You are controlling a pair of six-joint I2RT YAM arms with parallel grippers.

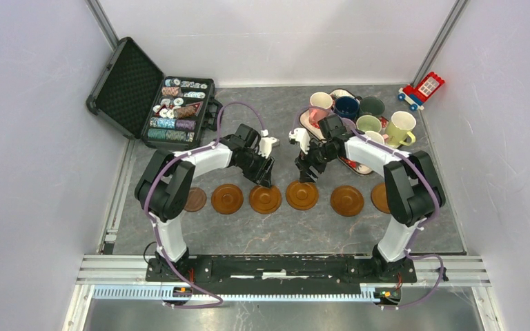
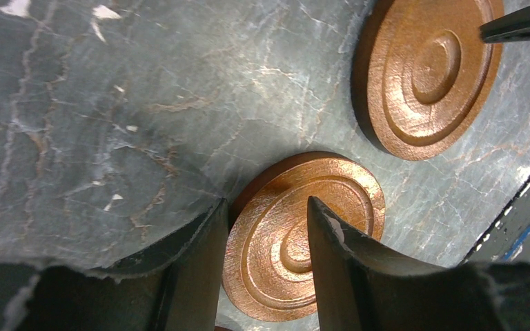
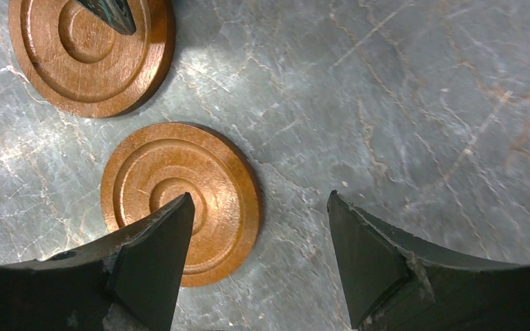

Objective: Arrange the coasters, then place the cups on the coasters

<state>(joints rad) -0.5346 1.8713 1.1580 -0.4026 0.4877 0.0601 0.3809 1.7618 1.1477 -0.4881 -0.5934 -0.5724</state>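
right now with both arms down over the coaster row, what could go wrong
The left tool and right tool hang over neighbouring coasters, close enough to clash. One left finger lies over its coaster, not outside the rim, so closing may shove it. The cups stand packed; lifting one could knock another.

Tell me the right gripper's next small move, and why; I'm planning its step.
Probably lower the right gripper toward the round brown wooden coaster beneath one finger. Its jaws stand open and empty, the coasters lie flat in a row, and the handled ceramic mugs stand clustered far right, none on a coaster, so adjusting that coaster seems next.
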